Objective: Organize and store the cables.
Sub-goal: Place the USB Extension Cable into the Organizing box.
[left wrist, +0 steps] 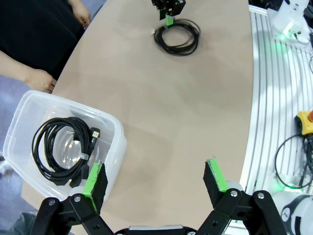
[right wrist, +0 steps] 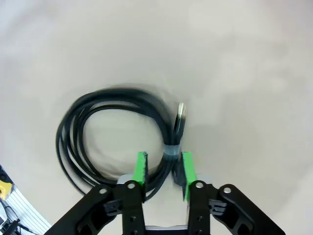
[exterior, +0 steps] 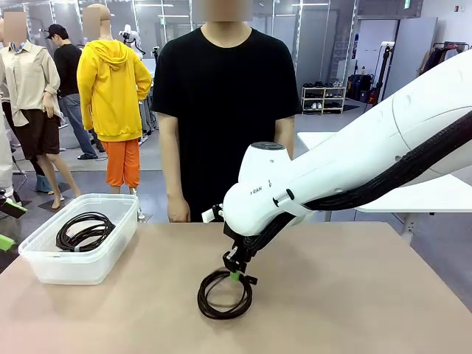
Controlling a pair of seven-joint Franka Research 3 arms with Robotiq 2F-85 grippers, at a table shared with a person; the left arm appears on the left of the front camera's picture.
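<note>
- Right now the right tool (exterior: 237, 274) is down at the far rim of the loose coiled cable (exterior: 225, 294), which lies flat on the surface (exterior: 354, 295) at the middle, near the robot's edge.
- From the right wrist view, its green pads (right wrist: 141, 169) straddle the bundled strands where a small tie (right wrist: 170, 150) wraps them, with a plug (right wrist: 179, 117) just beyond; whether the pads are pinching the strands or have let go I cannot tell.
- Meanwhile the left tool (left wrist: 155, 182) is spread wide and holds nothing, hovering above the surface just beside the clear plastic bin (exterior: 110, 247).
- That bin sits at the left of the surface, well apart from the loose coil, and already holds another coiled cable (exterior: 85, 231).
- So the move ahead seems to turn on this: the bin lies to the left of the right tool, and the coil must travel leftward across the surface.
- A person (exterior: 221, 110) stands at the far side, one hand (left wrist: 41, 79) hanging near the bin.
</note>
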